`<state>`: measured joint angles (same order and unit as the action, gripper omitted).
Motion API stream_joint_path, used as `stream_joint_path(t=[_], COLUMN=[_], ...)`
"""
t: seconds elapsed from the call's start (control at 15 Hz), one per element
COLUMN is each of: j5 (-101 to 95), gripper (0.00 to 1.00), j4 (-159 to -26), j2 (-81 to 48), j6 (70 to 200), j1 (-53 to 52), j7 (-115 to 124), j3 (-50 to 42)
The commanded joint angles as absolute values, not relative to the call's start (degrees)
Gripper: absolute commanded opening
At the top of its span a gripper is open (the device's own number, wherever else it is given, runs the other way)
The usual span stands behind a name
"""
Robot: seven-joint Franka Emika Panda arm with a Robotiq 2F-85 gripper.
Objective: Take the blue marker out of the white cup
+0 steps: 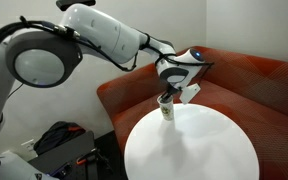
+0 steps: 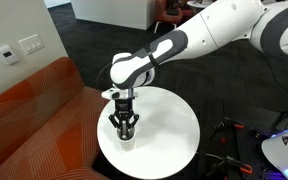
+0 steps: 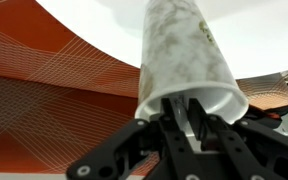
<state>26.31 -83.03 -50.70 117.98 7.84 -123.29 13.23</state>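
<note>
Paper walls of the white cup (image 3: 180, 60) fill the wrist view, pale with a faint greenish mottling, and its open mouth is turned toward the camera. The gripper (image 3: 191, 108) reaches into that mouth from the bottom of the view. Its black fingers (image 3: 170, 118) pass over the rim and stand pressed close together inside the cup, with no wide gap between them. The marker can be made out only faintly, as a slim shape between the pads, its blue colour not evident, but the fingers do pinch it. In both exterior views the white cup (image 1: 167, 114) (image 2: 125, 137) stands upright on the round white table (image 1: 199, 150) (image 2: 174, 125), near the edge that faces the orange sofa (image 1: 254, 78) (image 2: 34, 110). The gripper (image 1: 166, 100) (image 2: 124, 122) hangs directly above it, pointing down, with its tips at the cup's mouth. The white arm (image 1: 104, 35) (image 2: 214, 30) stretches across to it from the side.
</note>
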Motion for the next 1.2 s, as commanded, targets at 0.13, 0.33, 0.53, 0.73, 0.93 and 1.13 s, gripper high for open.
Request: stream_joint_path(t=[0.13,0.33,0.53,0.73,0.93,1.13], j5=[28.94,30.34,31.76,34.01,36.76,39.92], gripper=[0.06,0.06,0.06,0.06,0.06,0.06], j4=[-85.69,-86.95,-88.66,-91.08,-94.38,-98.22], j2=[-46.66,-44.64,-42.16,-39.02,-34.96,-30.48], j6=[118.46,118.97,119.66,119.62,119.04,118.77], j1=[9.68,9.89,10.05,10.4,10.39,10.43], j7=[-122.88,-122.98,-123.1,-123.37,-123.2,-123.85], j3=[15.25,15.47,15.37,15.27,14.71,14.06])
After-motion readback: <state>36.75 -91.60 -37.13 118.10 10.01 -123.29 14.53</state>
